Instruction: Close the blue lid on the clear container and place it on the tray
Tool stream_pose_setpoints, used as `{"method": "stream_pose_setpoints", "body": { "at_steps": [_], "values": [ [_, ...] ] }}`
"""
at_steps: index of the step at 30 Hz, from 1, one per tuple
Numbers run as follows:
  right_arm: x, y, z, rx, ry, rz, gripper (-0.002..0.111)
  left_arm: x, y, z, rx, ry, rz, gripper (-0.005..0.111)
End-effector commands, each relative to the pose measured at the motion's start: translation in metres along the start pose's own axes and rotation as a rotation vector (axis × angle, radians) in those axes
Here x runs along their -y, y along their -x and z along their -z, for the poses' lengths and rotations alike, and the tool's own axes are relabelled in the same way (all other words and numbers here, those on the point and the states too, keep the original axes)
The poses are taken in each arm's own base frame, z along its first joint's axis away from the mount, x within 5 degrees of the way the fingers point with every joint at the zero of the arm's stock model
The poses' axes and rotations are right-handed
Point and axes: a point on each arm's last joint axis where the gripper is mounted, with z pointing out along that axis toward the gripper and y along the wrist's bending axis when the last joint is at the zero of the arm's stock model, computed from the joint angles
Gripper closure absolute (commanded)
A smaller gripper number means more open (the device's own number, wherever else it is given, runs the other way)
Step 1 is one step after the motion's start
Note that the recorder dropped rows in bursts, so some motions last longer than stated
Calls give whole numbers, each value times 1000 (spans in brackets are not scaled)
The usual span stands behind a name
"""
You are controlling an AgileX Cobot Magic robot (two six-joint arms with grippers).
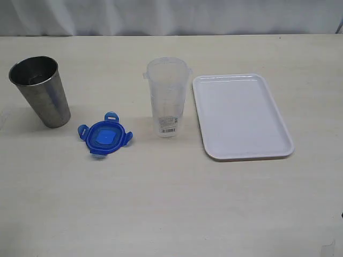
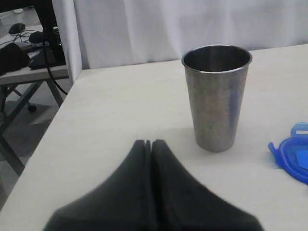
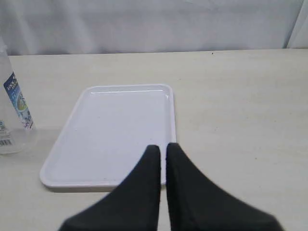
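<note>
Four clip tabs splay from the blue lid [image 1: 105,137], a glossy rounded square lying flat on the pale table [image 1: 171,203] at eight o'clock of the clear container [image 1: 167,97], a tall, open, transparent canister standing upright. Just beside it at three o'clock lies the smooth white tray [image 1: 242,115]. The left gripper [image 2: 150,143] and right gripper [image 3: 163,147] have their fingers pressed together, empty.

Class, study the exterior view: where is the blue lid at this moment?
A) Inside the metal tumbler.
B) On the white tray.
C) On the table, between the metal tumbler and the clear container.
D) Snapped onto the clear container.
C: the blue lid lies flat on the table between the metal tumbler and the clear container, whose mouth stands open.
</note>
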Motion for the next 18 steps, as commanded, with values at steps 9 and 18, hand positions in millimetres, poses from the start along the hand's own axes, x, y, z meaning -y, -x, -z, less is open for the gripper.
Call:
{"method": "stream_pose_setpoints", "body": {
  "at_steps": [9, 18],
  "values": [
    [0, 0, 0, 3, -2, -6, 104, -1, 31, 5, 348, 14, -24, 107],
    [0, 0, 0, 3, -2, -6, 104, -3, 58, 21, 698, -84, 329, 107]
  ]
}}
